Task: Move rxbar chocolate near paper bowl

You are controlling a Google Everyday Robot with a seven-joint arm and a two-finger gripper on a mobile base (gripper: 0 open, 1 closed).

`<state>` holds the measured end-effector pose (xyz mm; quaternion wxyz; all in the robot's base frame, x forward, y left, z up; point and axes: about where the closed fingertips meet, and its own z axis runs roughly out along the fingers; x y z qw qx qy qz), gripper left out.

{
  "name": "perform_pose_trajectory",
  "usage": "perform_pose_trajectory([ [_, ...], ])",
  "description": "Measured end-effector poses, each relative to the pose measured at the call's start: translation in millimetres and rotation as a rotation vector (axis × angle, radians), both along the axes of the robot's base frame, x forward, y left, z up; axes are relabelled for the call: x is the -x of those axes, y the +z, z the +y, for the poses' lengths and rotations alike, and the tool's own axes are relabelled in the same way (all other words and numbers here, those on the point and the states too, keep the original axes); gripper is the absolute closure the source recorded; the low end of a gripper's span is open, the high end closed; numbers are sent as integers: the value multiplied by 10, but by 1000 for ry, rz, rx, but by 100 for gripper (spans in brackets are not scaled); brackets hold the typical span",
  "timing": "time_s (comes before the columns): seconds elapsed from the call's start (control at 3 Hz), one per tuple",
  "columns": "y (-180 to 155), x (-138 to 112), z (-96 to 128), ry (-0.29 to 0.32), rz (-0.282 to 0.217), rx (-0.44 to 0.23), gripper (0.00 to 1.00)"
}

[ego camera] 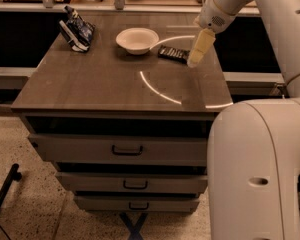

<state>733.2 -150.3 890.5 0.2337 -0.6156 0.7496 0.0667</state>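
The rxbar chocolate, a flat black bar with white lettering, lies on the table top just right of the paper bowl, a short gap from its rim. The off-white bowl stands upright at the back middle of the table. My gripper hangs from the white arm just right of the bar's right end, slightly above the table and pointing down. Nothing shows in it.
A dark blue and white snack bag stands at the back left corner of the brown table. Drawers with handles lie below. My robot's white body fills the lower right. A counter runs behind.
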Motion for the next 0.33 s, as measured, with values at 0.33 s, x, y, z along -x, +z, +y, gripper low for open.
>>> perform_pose_trajectory([
  [0.33, 175, 80, -135, 28, -41, -93, 0],
])
